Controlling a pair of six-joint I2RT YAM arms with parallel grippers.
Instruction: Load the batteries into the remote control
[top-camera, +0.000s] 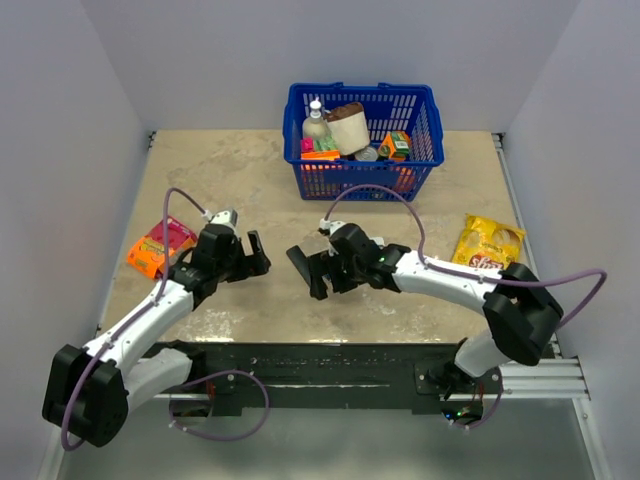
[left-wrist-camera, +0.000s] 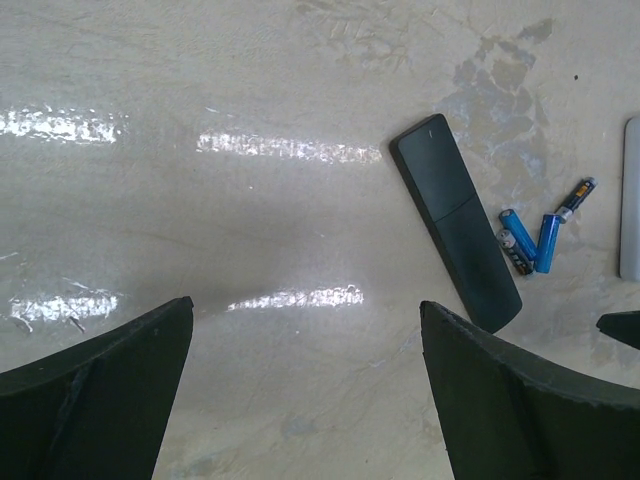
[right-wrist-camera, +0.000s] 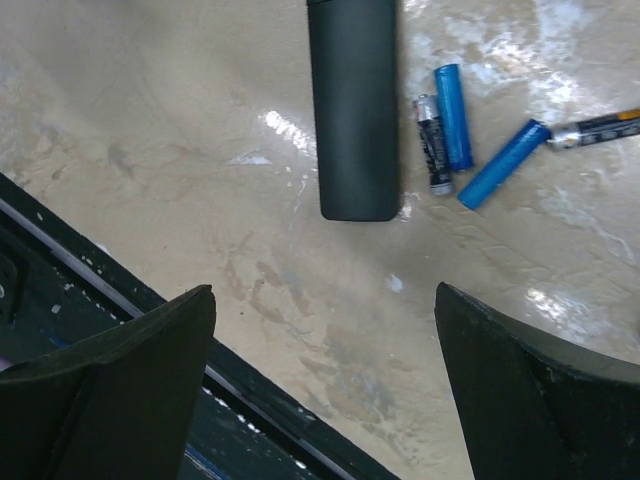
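On the table, the remote control, far end cut off, points away from wide right fingers, perhaps four batteries beside; left fingers wide.

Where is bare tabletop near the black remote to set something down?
Free: the stretch beside the black remote opposite the batteries, and between its end and the base rail. Crowded: the batteries' side, up to the white remote.

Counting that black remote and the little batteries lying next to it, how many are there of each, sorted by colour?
Black remote: 1
Blue batteries: 2
Dark batteries: 2
Total: 5
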